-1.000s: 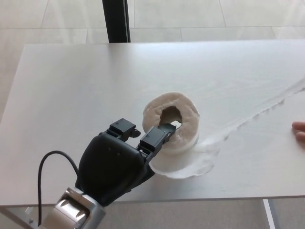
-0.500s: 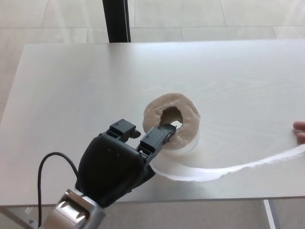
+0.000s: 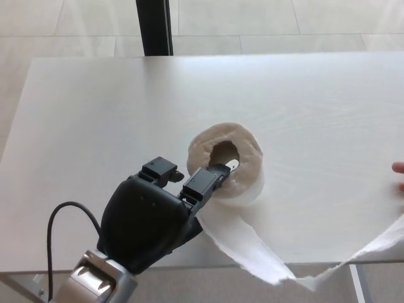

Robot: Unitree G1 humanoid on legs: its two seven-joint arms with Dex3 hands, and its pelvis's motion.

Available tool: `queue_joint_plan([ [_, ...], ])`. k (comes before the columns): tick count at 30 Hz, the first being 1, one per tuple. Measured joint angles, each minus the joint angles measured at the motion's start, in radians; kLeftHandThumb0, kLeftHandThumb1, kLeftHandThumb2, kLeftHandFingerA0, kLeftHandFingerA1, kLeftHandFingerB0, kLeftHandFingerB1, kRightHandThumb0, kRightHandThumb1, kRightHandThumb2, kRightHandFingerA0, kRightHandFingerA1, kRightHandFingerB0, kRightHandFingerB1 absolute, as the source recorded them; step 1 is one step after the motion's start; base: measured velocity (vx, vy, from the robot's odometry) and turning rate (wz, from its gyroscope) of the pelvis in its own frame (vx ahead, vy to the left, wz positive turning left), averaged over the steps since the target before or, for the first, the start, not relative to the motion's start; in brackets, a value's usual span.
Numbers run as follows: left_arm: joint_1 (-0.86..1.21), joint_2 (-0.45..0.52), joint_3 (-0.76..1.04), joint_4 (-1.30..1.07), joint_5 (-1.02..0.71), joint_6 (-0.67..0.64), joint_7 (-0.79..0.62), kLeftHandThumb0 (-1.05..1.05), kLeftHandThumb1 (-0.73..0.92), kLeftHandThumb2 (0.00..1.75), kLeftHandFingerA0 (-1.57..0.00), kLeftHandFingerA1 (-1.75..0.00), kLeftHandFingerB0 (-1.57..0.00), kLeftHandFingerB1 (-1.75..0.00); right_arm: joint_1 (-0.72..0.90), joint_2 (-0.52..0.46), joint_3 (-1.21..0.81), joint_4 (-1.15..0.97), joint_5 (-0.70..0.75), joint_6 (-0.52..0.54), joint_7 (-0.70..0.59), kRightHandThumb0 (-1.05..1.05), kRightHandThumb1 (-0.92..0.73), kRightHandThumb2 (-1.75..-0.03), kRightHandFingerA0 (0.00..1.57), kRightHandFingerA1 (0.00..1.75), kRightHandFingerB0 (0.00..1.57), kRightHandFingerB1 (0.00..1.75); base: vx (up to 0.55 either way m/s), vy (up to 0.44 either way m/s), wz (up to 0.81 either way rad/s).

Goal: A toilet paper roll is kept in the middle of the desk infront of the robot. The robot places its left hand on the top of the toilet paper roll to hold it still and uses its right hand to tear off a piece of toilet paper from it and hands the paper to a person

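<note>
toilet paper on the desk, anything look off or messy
Yes: a long unrolled strip trails from the toilet paper roll over the desk's front edge, looping toward the right. The left hand rests against the roll.

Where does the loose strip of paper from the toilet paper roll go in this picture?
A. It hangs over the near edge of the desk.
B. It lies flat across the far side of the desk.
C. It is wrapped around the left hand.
A: the loose strip runs from the toilet paper roll past the near edge of the desk, while the left hand rests on the roll.
</note>
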Motion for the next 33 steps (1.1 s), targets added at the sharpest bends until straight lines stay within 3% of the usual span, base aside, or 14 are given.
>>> queue_joint_plan([
  [1, 0.001, 0.002, 0.003, -0.002, 0.0, 0.0, -0.004, -0.45, 0.81, 0.64, -0.53, -0.62, -0.5, -0.53, 0.011, 0.016, 0.029, 0.0, -0.018, -0.006, -0.012, -0.14, -0.54, -1.07, 0.87, 1.75, 0.76, 1.58, 0.0, 0.0, 0.0],
  [4, 0.006, 0.009, 0.011, -0.009, -0.001, 0.0, -0.016, -0.44, 0.78, 0.63, -0.54, -0.62, -0.5, -0.52, 0.031, 0.054, 0.097, 0.005, -0.062, -0.018, -0.039, -0.15, -0.56, -0.98, 0.86, 1.75, 0.72, 1.65, 0.0, 0.0, 0.0],
  [5, 0.008, 0.01, 0.012, -0.01, -0.002, 0.0, -0.018, -0.43, 0.77, 0.62, -0.54, -0.62, -0.51, -0.52, 0.032, 0.063, 0.115, 0.009, -0.074, -0.022, -0.048, -0.19, -0.48, -1.05, 1.17, 1.37, 1.01, 1.28, 0.0, 0.0, 0.0],
  [6, 0.01, 0.012, 0.014, -0.011, -0.002, 0.0, -0.02, -0.43, 0.78, 0.63, -0.54, -0.62, -0.5, -0.52, 0.033, 0.073, 0.136, 0.013, -0.089, -0.027, -0.061, -0.17, -0.46, -1.06, 1.16, 1.36, 1.02, 1.29, 0.0, 0.0, 0.0],
  [7, 0.012, 0.013, 0.016, -0.012, -0.003, -0.001, -0.021, -0.43, 0.78, 0.63, -0.54, -0.62, -0.5, -0.52, 0.033, 0.082, 0.156, 0.018, -0.105, -0.029, -0.074, -0.17, -0.46, -1.06, 1.16, 1.36, 1.02, 1.29, 0.0, 0.0, 0.0],
  [8, 0.013, 0.015, 0.017, -0.013, -0.003, -0.001, -0.022, -0.43, 0.78, 0.63, -0.54, -0.62, -0.5, -0.52, 0.033, 0.088, 0.173, 0.021, -0.118, -0.031, -0.085, -0.11, -0.51, -0.9, 0.83, 1.75, 0.67, 1.74, 0.0, 0.0, 0.0],
  [17, 0.033, 0.034, 0.026, 0.0, -0.004, -0.002, -0.076, -0.44, 0.78, 0.63, -0.54, -0.62, -0.51, -0.53, 0.041, 0.132, 0.329, 0.058, -0.244, -0.02, -0.183, -0.09, -0.45, -0.94, 0.81, 1.75, 0.62, 1.74, 0.0, 0.0, 0.0],
  [18, 0.034, 0.034, 0.027, 0.001, -0.004, -0.002, -0.079, -0.45, 0.79, 0.63, -0.54, -0.62, -0.51, -0.53, 0.045, 0.132, 0.339, 0.06, -0.252, -0.02, -0.191, -0.17, -0.52, -0.79, 0.79, 1.75, 0.64, 1.72, 0.0, 0.0, 0.0],
  [22, 0.04, 0.036, 0.033, 0.002, -0.003, -0.002, -0.094, -0.45, 0.8, 0.64, -0.54, -0.62, -0.53, -0.53, 0.099, 0.133, 0.415, 0.074, -0.314, -0.01, -0.245, -0.27, -0.51, -0.6, 0.87, 1.6, 0.94, 0.85, 0.0, 0.0, 0.0],
  [24, 0.045, 0.037, 0.036, 0.003, -0.003, -0.002, -0.1, -0.45, 0.81, 0.63, -0.52, -0.61, -0.51, -0.53, 0.132, 0.133, 0.442, 0.078, -0.34, -0.005, -0.269, -0.23, -0.65, -0.67, 0.85, 1.75, 0.71, 1.57, 0.0, 0.0, 0.0],
  [26, 0.051, 0.037, 0.039, 0.002, -0.003, -0.002, -0.109, -0.44, 0.8, 0.64, -0.52, -0.62, -0.51, -0.53, 0.169, 0.137, 0.465, 0.094, -0.362, 0.001, -0.297, -0.16, -0.58, -0.79, 0.81, 1.75, 0.69, 1.63, 0.0, 0.0, 0.0],
  [28, 0.057, 0.037, 0.042, 0.002, -0.003, -0.002, -0.116, -0.44, 0.8, 0.64, -0.52, -0.61, -0.51, -0.53, 0.195, 0.138, 0.48, 0.107, -0.382, 0.009, -0.32, -0.17, -0.58, -0.7, 0.83, 1.6, 0.84, 1.15, 0.0, 0.0, 0.0],
  [31, 0.062, 0.038, 0.05, 0.002, -0.003, -0.002, -0.125, -0.45, 0.81, 0.63, -0.53, -0.61, -0.52, -0.53, 0.225, 0.137, 0.488, 0.119, -0.402, 0.027, -0.333, -0.21, -0.62, -0.65, 0.89, 1.62, 0.91, 0.8, 0.0, 0.0, 0.0],
  [33, 0.063, 0.04, 0.053, 0.002, -0.002, -0.003, -0.127, -0.44, 0.8, 0.63, -0.53, -0.61, -0.52, -0.53, 0.242, 0.132, 0.483, 0.126, -0.409, 0.039, -0.335, -0.21, -0.63, -0.65, 0.88, 1.65, 0.83, 1.03, 0.0, 0.0, 0.0],
])
